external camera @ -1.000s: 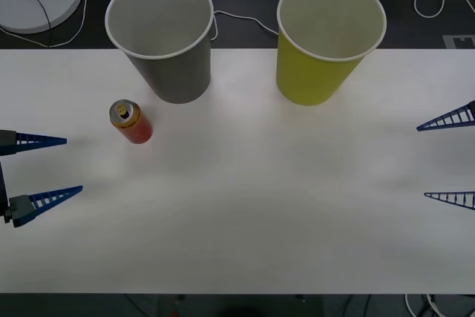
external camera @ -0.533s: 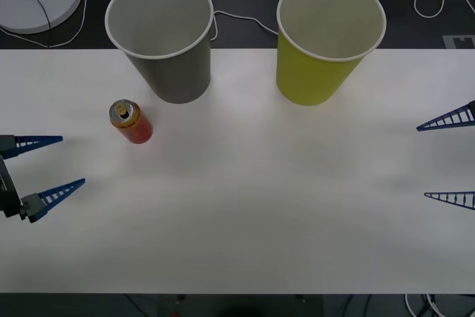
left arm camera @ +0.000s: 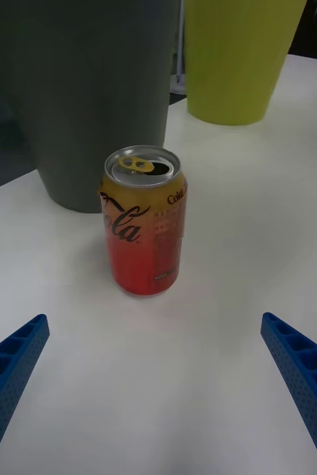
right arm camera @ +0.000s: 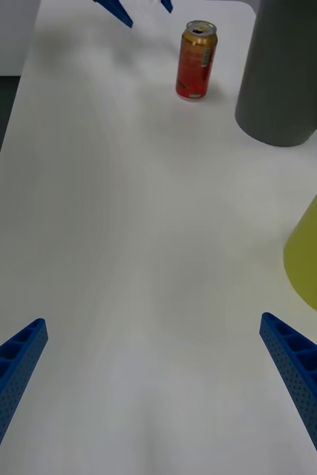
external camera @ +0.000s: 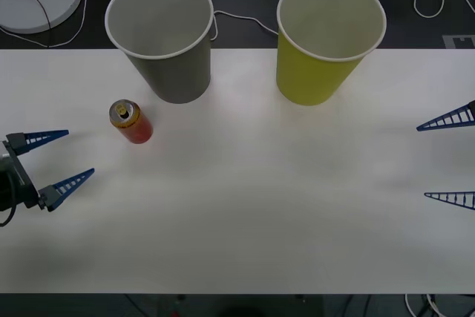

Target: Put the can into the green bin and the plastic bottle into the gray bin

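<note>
Your left gripper, jaws spread and empty, has swung toward the can standing just ahead of it; a grasp probably comes next. Your right gripper waits open to the right of the green bin.

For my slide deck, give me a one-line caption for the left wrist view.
Open left gripper faces the upright can, with the gray bin and green bin behind.

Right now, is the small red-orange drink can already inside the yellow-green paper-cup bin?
No, the small red-orange drink can stands upright on the white table, near the dark gray bin.
</note>
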`<action>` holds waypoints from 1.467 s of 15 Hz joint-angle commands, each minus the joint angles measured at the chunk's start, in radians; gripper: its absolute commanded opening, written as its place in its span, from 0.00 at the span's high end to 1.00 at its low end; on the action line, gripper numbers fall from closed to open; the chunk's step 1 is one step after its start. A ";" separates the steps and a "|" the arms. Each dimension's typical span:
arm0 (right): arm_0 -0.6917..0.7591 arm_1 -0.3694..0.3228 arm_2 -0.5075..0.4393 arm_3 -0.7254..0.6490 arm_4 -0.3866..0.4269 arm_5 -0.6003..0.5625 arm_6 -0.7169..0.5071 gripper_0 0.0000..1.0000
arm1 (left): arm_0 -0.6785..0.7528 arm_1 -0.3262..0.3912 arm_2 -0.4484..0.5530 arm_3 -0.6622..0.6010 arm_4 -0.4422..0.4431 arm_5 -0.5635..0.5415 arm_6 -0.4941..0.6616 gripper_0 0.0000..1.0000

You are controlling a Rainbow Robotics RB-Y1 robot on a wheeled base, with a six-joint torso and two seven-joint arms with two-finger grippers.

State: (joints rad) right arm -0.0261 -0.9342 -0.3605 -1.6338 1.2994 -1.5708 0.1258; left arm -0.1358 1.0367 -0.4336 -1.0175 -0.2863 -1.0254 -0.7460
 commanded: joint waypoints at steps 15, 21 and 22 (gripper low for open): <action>0.000 0.000 0.000 0.000 0.000 0.000 0.000 0.00 | -0.203 -0.230 -0.085 0.303 0.072 -0.058 -0.090 0.00; 0.000 0.000 0.000 0.000 0.000 0.000 0.000 0.00 | -0.246 -0.280 -0.085 0.304 0.045 -0.008 -0.093 0.00; 0.000 0.000 0.000 0.000 0.000 0.000 0.000 0.00 | -0.254 -0.288 -0.085 0.304 0.044 -0.001 -0.093 0.00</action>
State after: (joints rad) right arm -0.0261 -0.9342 -0.3605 -1.6337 1.2994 -1.5708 0.1258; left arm -0.3829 0.7551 -0.5186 -0.7134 -0.2398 -1.0336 -0.8389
